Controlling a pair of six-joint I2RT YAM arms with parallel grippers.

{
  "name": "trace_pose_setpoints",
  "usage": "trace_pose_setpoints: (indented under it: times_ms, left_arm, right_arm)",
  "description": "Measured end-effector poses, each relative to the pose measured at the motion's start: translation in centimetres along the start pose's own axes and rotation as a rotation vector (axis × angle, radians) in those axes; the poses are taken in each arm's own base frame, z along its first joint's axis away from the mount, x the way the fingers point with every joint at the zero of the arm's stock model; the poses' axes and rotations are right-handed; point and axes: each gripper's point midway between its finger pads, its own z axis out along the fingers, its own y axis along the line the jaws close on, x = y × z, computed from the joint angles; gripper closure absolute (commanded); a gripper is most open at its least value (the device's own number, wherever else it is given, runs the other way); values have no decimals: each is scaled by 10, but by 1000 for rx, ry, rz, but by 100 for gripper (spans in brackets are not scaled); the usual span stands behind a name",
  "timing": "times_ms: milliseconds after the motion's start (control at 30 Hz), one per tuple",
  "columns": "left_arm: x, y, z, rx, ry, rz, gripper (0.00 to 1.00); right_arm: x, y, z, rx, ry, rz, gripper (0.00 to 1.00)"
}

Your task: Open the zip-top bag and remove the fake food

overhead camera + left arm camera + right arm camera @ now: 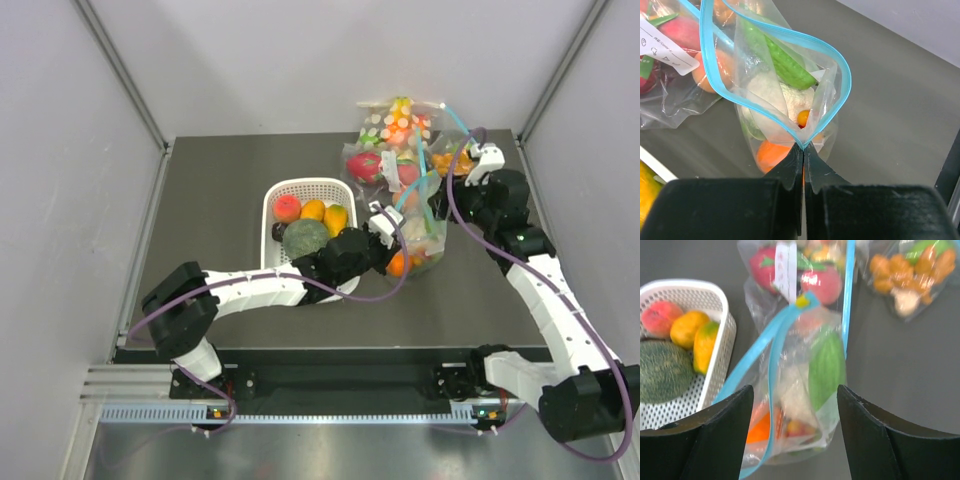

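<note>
The zip-top bag (424, 238) stands between the arms, its light-blue zip strip (771, 118) pulled into a wide open loop. Inside it lie a long green vegetable (785, 66), a white lumpy piece (776, 97) and a round orange fruit (770, 154). My left gripper (803, 148) is shut on the near corner of the strip; it also shows in the top view (381, 224). My right gripper (796, 426) is open and hovers over the bag (800, 390), with nothing between its fingers, touching nothing.
A white basket (300, 184) with several fruits and a grey-green melon (305, 238) sits left of the bag. A clear bag with a pink dragon fruit (366, 166), a bag of small orange pieces (907, 270) and another packet (400, 120) lie behind.
</note>
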Motion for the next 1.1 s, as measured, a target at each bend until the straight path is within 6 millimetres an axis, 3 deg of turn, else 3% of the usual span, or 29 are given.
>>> trace_pose_setpoints:
  times_ms: [133, 300, 333, 400, 467, 600, 667, 700, 733, 767, 867, 1100]
  left_arm:
    - [0, 0, 0, -13, -2, 12, 100]
    - [2, -1, 1, -11, -2, 28, 100]
    - [3, -1, 2, -11, 0, 29, 100]
    - [4, -3, 2, -7, 2, 34, 100]
    - [4, -4, 2, -3, 0, 41, 100]
    - [2, -5, 2, 0, -13, 59, 100]
    - [3, -5, 2, -1, -13, 66, 99]
    - [3, -5, 2, 0, -12, 70, 93]
    - [3, -5, 2, 2, -11, 75, 83]
    - [3, -5, 2, 3, -11, 79, 54]
    - [7, -4, 1, 1, 7, 94, 22]
    - [21, 22, -8, -97, 105, 141, 16]
  right_arm:
    - [35, 5, -1, -15, 102, 13, 33]
    - [51, 17, -2, -59, 150, 12, 37]
    - [52, 19, -1, -65, 156, 12, 50]
    - [55, 20, 0, -71, 166, 13, 67]
    - [58, 19, 3, -66, 179, 18, 73]
    - [66, 17, 7, -59, 207, 22, 75]
    - [67, 16, 8, -53, 212, 20, 84]
    - [68, 15, 9, -51, 214, 19, 89]
    - [69, 15, 9, -49, 217, 17, 100]
    - [70, 14, 9, -47, 220, 11, 100]
    - [71, 13, 9, -39, 224, 12, 100]
    - [67, 10, 5, -22, 208, 2, 100]
